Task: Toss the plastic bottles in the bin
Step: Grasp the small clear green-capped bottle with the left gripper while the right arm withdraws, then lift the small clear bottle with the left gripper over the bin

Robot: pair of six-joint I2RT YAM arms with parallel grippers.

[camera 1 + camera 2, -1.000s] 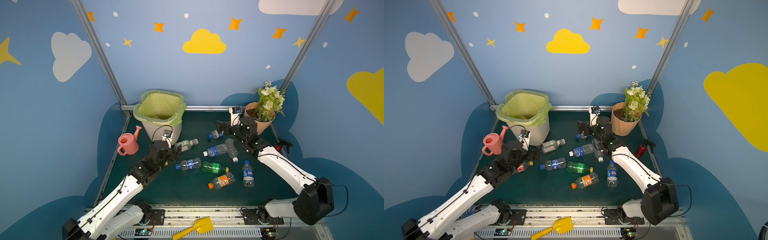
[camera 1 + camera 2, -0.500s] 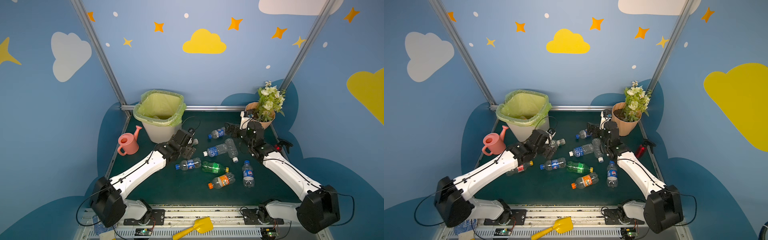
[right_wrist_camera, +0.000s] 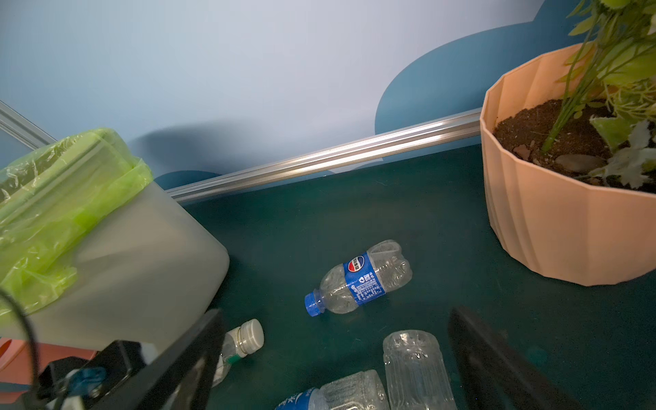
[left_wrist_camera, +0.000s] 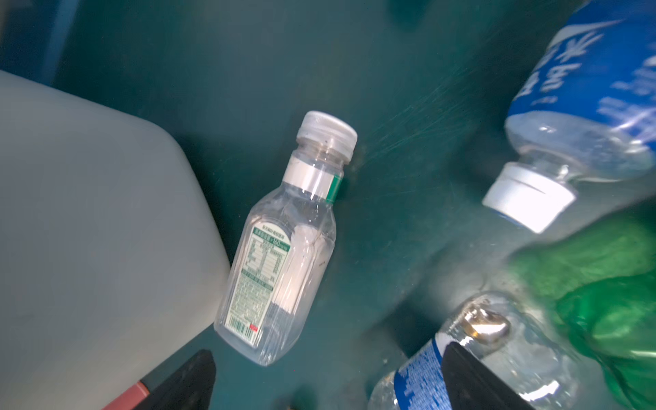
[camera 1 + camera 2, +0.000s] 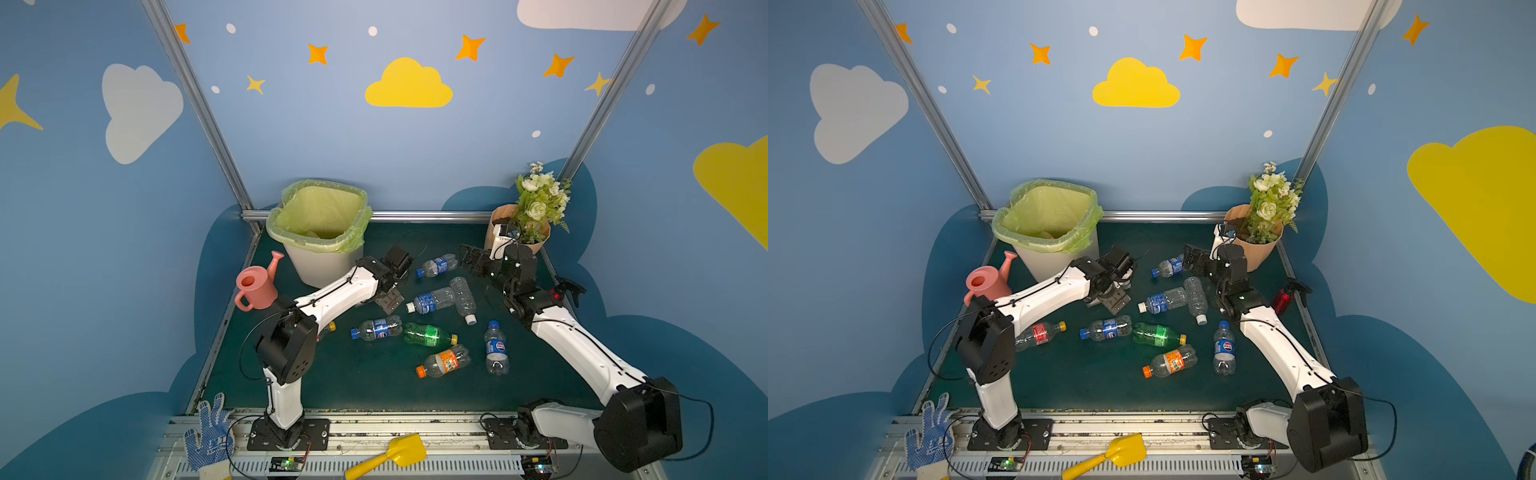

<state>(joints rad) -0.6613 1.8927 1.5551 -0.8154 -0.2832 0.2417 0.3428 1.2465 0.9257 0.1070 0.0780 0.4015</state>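
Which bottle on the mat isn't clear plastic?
The green bottle with the yellow cap, lying on its side just behind the orange-labelled bottle. Its body is green throughout; every other bottle is clear.

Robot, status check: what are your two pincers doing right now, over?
Left pincer open, above white-capped bottle beside bin. Right pincer open, facing blue-label bottle. Nothing held; bin wall crowds left approach.
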